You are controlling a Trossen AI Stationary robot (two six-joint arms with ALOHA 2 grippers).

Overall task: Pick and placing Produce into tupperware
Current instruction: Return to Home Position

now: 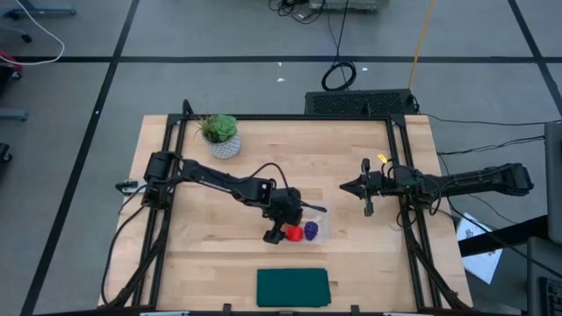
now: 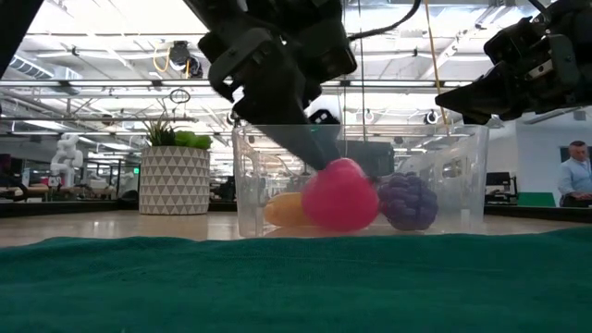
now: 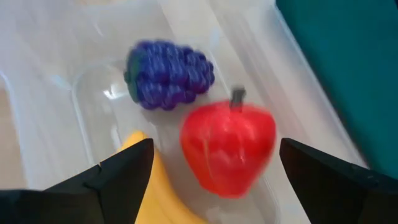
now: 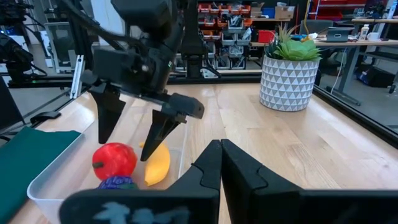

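Note:
The clear tupperware (image 1: pixel 321 230) stands on the table's near middle. All three pieces lie on its floor: the red fruit (image 3: pixel 227 146), the purple grape bunch (image 3: pixel 169 74) and the yellow banana (image 3: pixel 152 193). My left gripper (image 3: pixel 214 146) hangs open just above the container. Its fingers (image 4: pixel 109 115) stand on either side of the red fruit (image 4: pixel 115 160) with gaps showing. In the high view the left gripper (image 1: pixel 279 230) hides the banana. My right gripper (image 4: pixel 221 155) waits shut above the table's right side (image 1: pixel 347 187), away from the container.
A potted plant (image 1: pixel 220 134) in a white patterned pot stands at the far left of the table. A dark green mat (image 1: pixel 292 287) lies at the near edge, just in front of the tupperware. Dark frame rails (image 1: pixel 413 228) run along the left and right sides.

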